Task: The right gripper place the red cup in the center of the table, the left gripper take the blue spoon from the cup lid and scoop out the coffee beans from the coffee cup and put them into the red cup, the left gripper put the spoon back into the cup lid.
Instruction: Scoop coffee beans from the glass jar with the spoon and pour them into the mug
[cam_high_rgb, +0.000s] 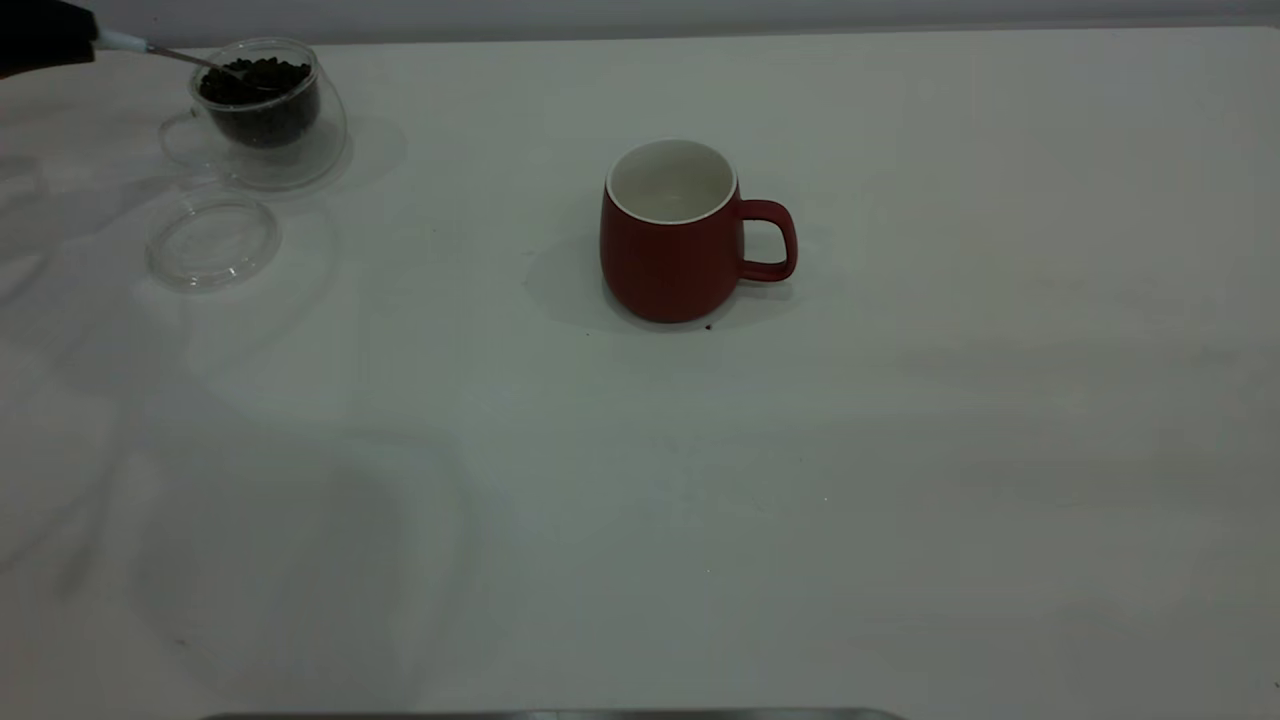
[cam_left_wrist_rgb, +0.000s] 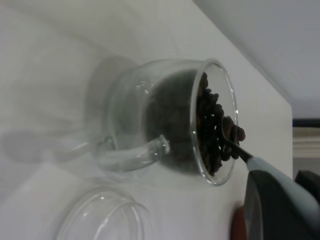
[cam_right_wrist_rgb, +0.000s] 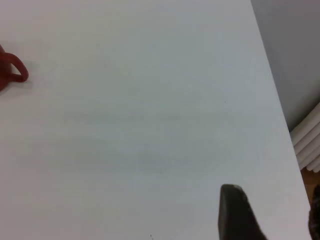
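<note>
Scooping stage: spoon bowl in the beans, red cup already placed.

The blue spoon (cam_high_rgb: 150, 48) has its metal bowl dipped among the coffee beans (cam_high_rgb: 258, 82) inside the coffee cup (cam_high_rgb: 262, 115), which stands at the 10 o'clock corner of the tabletop (cam_high_rgb: 900, 480). The left pincer (cam_high_rgb: 45, 35), at the far 10 o'clock edge, is clamped on the spoon's pale handle. The cup lid (cam_high_rgb: 213, 241) lies bare just beside the coffee cup, on its 6 o'clock side. The red cup (cam_high_rgb: 672, 232) stands upright near centre, handle toward 3 o'clock, its white inside showing no beans. Judged progress: cup placement and spoon pickup are done; transferring beans and returning the spoon remain. Whether the right pincer (cam_right_wrist_rgb: 240, 212), well apart from the red cup, is open or closed cannot be told.
</note>
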